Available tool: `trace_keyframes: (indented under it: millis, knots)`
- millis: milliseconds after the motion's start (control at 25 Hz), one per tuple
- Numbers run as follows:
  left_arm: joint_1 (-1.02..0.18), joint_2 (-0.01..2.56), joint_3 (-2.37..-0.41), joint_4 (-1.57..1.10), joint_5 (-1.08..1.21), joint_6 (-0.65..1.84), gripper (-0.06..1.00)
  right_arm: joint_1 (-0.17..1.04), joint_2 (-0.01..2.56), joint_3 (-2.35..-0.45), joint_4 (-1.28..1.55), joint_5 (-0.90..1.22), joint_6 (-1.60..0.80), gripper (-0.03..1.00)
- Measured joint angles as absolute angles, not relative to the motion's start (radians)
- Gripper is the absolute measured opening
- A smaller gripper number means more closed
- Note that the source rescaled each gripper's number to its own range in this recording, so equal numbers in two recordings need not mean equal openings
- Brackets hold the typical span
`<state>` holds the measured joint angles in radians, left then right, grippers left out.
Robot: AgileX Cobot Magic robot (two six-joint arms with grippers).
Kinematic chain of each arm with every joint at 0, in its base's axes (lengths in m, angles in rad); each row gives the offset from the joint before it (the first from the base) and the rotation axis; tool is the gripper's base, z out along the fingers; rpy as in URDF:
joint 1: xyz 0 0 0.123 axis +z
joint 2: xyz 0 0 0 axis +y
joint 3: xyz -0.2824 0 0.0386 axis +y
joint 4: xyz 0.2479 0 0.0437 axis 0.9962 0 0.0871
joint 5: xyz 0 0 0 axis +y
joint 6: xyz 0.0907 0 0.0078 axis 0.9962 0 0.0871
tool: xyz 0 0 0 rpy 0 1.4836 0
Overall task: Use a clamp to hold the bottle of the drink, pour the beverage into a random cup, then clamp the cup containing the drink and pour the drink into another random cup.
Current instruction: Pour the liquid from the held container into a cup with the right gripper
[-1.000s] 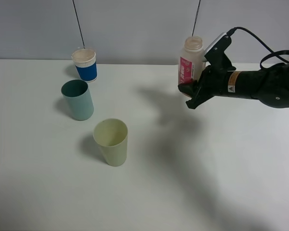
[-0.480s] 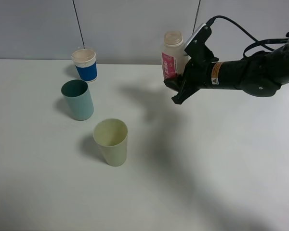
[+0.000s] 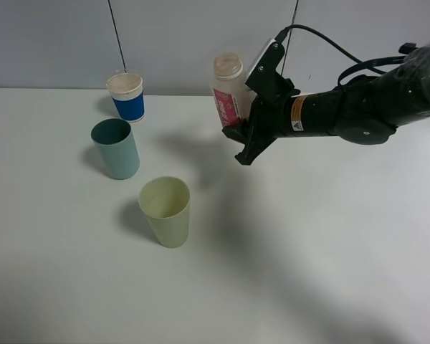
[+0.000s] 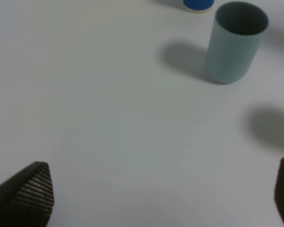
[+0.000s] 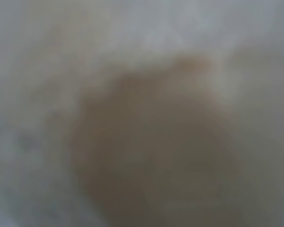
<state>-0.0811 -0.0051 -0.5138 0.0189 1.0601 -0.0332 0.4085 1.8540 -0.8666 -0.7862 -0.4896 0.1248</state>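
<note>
Bottle of the drink [image 3: 226, 92] looks light, thin-walled, squashy (grip gently); my right hand [image 3: 238, 135] is closed around its lower half.

A lab test setup: plain white table [image 3: 330, 272], bare grey wall [image 3: 186, 36], black robot arm [image 3: 358, 111].

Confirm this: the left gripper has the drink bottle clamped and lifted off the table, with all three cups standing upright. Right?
No: in the exterior high view it is the right gripper that has the drink bottle clamped and lifted off the table. The blue cup, teal tumbler and yellow-green tumbler all stand upright.
</note>
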Motion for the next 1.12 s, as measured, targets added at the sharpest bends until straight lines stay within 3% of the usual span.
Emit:
trace_keyframes:
  millis: [1120]
  knots:
    - [-0.081, -0.005, -0.514, 0.019, 1.060, -0.033, 0.95, 0.567, 1.854, -0.907, -1.043, -0.330, 0.117, 0.03]
